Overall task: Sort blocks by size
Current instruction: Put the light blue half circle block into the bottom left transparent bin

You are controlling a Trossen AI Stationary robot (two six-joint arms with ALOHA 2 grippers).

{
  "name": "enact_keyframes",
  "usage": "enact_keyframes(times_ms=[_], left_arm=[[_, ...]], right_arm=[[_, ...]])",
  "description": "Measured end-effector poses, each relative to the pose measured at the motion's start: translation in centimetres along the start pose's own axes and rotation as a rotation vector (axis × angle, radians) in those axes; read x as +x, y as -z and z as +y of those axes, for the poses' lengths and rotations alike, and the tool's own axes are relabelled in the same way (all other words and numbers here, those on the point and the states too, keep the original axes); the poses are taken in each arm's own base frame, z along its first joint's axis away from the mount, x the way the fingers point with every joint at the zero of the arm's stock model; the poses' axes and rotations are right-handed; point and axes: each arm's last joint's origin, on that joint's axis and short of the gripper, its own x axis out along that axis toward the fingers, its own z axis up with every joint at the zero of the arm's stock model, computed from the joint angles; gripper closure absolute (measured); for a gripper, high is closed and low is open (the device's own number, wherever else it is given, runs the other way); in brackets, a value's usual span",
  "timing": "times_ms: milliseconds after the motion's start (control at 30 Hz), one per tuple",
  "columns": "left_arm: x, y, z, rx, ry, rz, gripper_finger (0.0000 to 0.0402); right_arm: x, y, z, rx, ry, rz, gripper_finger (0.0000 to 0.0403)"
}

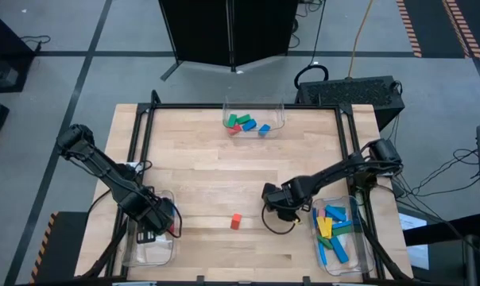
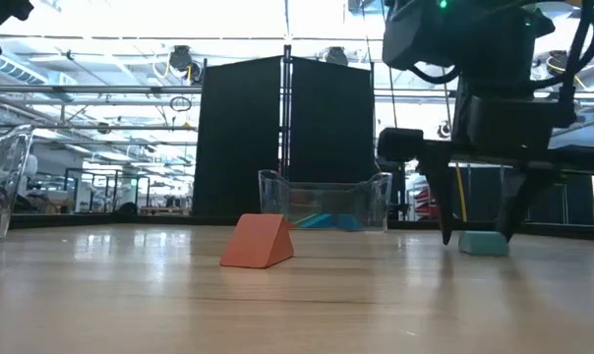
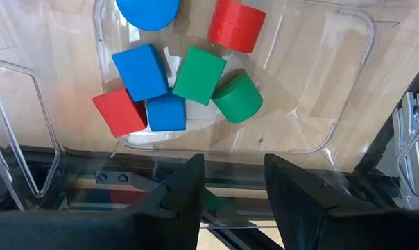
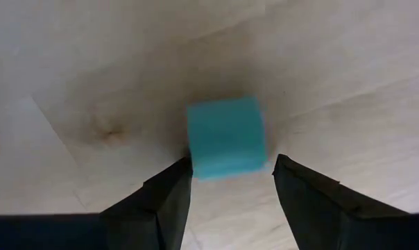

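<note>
Wooden tabletop [image 1: 216, 179]: most blocks lying in bins. We are seeing right tool [image 4: 227, 182] wide around cyan cube [image 4: 227, 137]; red block [image 1: 235, 221] remaining. Left tool [image 3: 232, 182] half-open, empty.

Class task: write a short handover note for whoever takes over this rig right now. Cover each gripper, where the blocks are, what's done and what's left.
Right gripper: jaws open, straddling the cyan cube on the table, not yet closed.
Left gripper: over the left bin, jaws part open, nothing seen held.
Done: long bars in the right bin; medium blocks in the far bin.
Left: the cyan cube and the red block.
</note>
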Motion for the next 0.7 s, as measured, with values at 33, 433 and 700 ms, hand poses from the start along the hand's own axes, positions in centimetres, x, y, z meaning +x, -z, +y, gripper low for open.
enact_keyframes(times_ms=[33, 433, 700], left_arm=[[0.0, 0.0, 0.0, 0.000, 0.000, 0.000, 0.0252], [0.0, 0.0, 0.0, -0.002, 0.006, 0.007, 0.0252], [0.0, 0.1, -0.1, -0.003, 0.031, 0.039, 0.0252]], right_arm=[[0.1, -0.1, 0.0, -0.004, 0.001, 0.005, 0.0202], [-0.8, -1.2, -1.0, 0.062, 0.017, -0.049, 0.0202], [-1.0, -1.9, -1.3, 0.108, 0.028, -0.117, 0.0202]])
